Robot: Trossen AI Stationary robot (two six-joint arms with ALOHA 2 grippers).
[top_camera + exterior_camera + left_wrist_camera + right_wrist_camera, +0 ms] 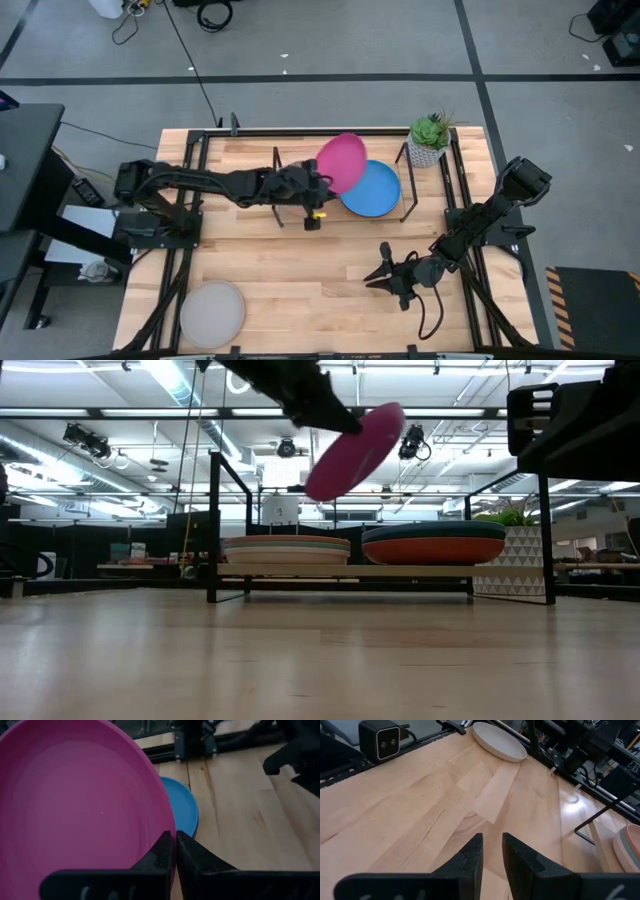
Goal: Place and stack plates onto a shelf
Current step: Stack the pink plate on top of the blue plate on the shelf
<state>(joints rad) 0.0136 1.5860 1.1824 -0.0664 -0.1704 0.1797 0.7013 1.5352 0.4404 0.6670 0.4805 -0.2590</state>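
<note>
My left gripper (318, 183) is shut on a magenta plate (342, 160), held tilted in the air over the shelf (350, 571). In the low view the magenta plate (355, 450) slants above the shelf's two stacks. The left stack (287, 550) holds tan, cream and teal plates. The right stack (433, 543) is orange lower down, with a blue plate (374, 190) on top. A grey plate (212, 310) lies flat at the table's near left. My right gripper (383, 272) hovers low over the table's near right, narrowly open and empty. My left gripper pinches the magenta plate's rim (170, 827) between its two fingers, one finger (162, 852) on the plate's hollow face and the other (192, 855) behind it. The fingers come from the table's left. The plate is lifted clear and tilted, above the blue plate.
A small potted green plant (428, 140) stands at the far right beside the shelf. The shelf's black rods (214, 525) rise around the stacks. The grey plate also shows in the right wrist view (499, 741). Bare wood (300, 270) lies between the shelf and the near edge.
</note>
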